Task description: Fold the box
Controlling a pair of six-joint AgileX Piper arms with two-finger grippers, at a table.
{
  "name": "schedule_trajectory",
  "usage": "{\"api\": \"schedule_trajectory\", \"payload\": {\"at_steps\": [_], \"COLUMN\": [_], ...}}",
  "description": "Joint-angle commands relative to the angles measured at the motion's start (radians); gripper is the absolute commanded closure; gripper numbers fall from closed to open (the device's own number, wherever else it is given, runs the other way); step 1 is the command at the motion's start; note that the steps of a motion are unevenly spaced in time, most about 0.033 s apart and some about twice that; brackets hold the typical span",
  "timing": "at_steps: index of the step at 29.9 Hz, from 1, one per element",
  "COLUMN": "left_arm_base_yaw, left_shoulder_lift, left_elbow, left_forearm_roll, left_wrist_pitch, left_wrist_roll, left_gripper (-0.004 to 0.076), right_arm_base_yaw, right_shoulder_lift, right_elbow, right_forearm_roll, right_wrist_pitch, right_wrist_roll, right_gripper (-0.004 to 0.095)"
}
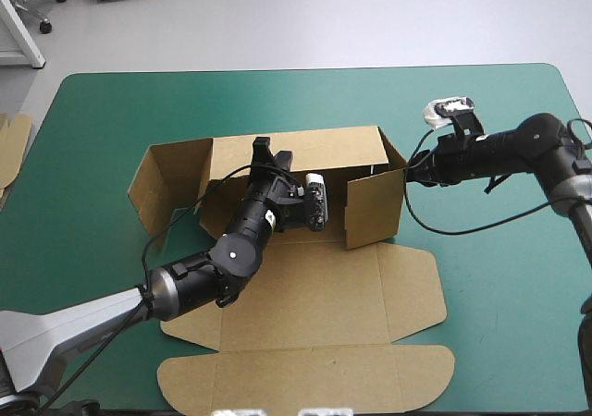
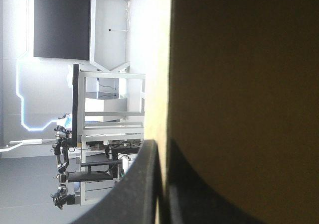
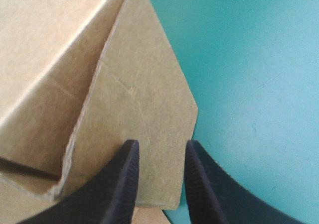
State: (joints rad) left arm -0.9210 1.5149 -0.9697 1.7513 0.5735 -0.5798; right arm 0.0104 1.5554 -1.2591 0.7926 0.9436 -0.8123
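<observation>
Nearest the table's front edge, the brown box [image 1: 310, 296] lies on the teal-green cover [image 1: 499, 277]. Its front panels [image 1: 305, 374] are flat and unfolded.

Further in, the left arm reaches across the flat board. The left gripper [image 1: 263, 150] is clamped on the top edge of the far wall [image 1: 324, 148]. In the wrist view, board shows edge-on between its two black fingers [image 2: 142, 184].

The far wall is up. The right side wall [image 1: 375, 211] also stands, angled inward. The left-hand panel [image 1: 165, 183] is splayed outward and not tucked.

At the box's right far corner, the right gripper [image 1: 410, 171] is nearly closed, with the corner of a side flap [image 3: 144, 104] beyond its fingers. It doesn't look pinched.

A spare piece of board [image 1: 11, 148] lies at the table's left edge.

Step, by my read: walls are being raised and set, with the tray half formed.

Next move likely calls for swinging the right flap square against the far wall while the left gripper steadies that wall. After that, the left panel needs bringing up. The risk is the wall buckling if the pull is uneven.
</observation>
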Motion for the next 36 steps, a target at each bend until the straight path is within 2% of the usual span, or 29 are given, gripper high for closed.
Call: {"api": "schedule_trajectory", "payload": {"at_steps": [1, 6, 11, 13, 16, 20, 26, 36], "left_arm_base_yaw": [-0.007, -0.007, -0.007, -0.007, -0.007, -0.007, -0.007, -0.007], "left_shoulder_lift": [-0.025, -0.025, -0.025, -0.025, -0.025, -0.025, -0.025, -0.025], "left_elbow": [-0.026, -0.026, -0.026, -0.026, -0.026, -0.026, -0.026, -0.028], "left_forearm_roll": [0.011, 0.011, 0.011, 0.011, 0.011, 0.011, 0.011, 0.011], "left_wrist_pitch": [-0.01, -0.012, -0.01, -0.01, -0.01, -0.01, -0.01, -0.01], "left_wrist_roll": [-0.033, -0.033, -0.033, -0.033, -0.033, -0.033, -0.033, -0.033], "left_gripper": [0.0738, 0.0738, 0.0738, 0.0738, 0.0738, 0.0738, 0.0738, 0.0738], "right_arm_base_yaw": [-0.006, -0.006, -0.006, -0.006, -0.006, -0.006, -0.003, 0.0], "right_shoulder_lift": [-0.093, -0.141, -0.146, -0.146, -0.146, -0.146, -0.128, -0.128], "right_elbow": [0.093, 0.228, 0.278, 0.285, 0.29, 0.29, 0.29, 0.29], "right_forearm_roll": [0.163, 0.319, 0.335, 0.33, 0.33, 0.338, 0.401, 0.41], "right_wrist_pitch": [-0.092, -0.124, -0.112, -0.099, -0.089, -0.137, -0.147, -0.148], "right_wrist_roll": [-0.18, -0.434, -0.528, -0.53, -0.557, -0.572, -0.631, -0.618], "right_gripper": [0.0613, 0.0613, 0.0603, 0.0568, 0.0459, 0.0325, 0.0313, 0.0319]}}
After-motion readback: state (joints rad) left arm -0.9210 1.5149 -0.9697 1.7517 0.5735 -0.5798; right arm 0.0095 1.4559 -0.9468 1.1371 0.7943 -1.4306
